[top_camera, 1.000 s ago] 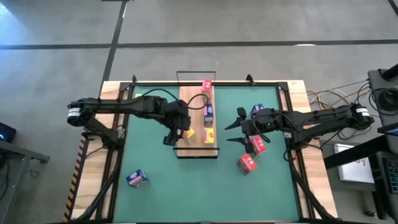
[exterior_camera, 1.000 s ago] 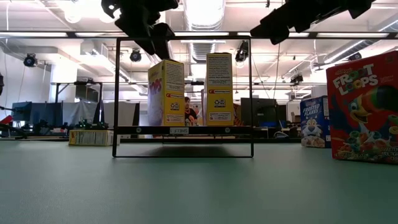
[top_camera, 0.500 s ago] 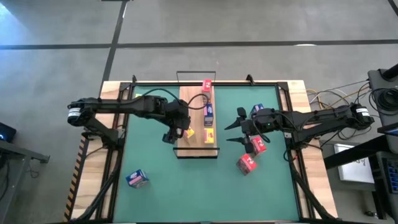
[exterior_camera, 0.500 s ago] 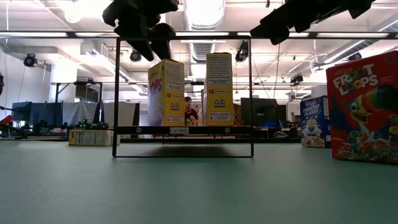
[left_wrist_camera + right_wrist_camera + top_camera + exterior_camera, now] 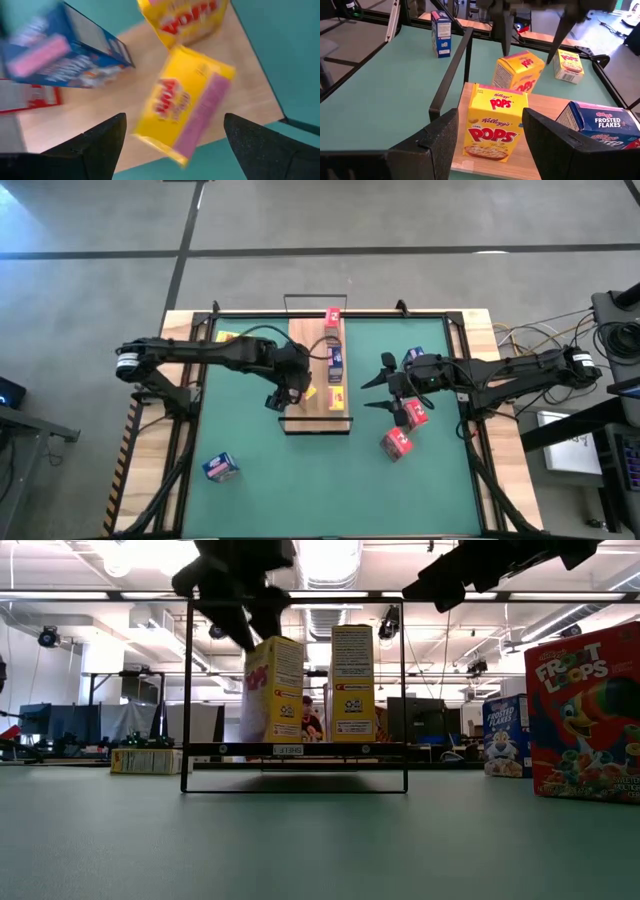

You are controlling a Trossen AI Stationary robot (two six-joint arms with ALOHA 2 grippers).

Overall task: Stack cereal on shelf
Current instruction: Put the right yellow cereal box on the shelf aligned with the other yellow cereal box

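Since a second ago the left gripper (image 5: 283,397) has shifted slightly toward the shelf (image 5: 316,415), and the yellow box (image 5: 270,690) beneath it now leans instead of standing straight. Its fingers (image 5: 95,145) are spread wide on either side of that tilted box (image 5: 187,112), not touching it, with a second yellow box (image 5: 496,122) upright just beyond on the board and a blue box (image 5: 65,52) farther along. The right gripper (image 5: 378,388) hangs with its fingers spread, holding nothing, level with the shelf's near end; two red boxes (image 5: 404,430) lie just beside it, another blue box (image 5: 220,468) well apart.
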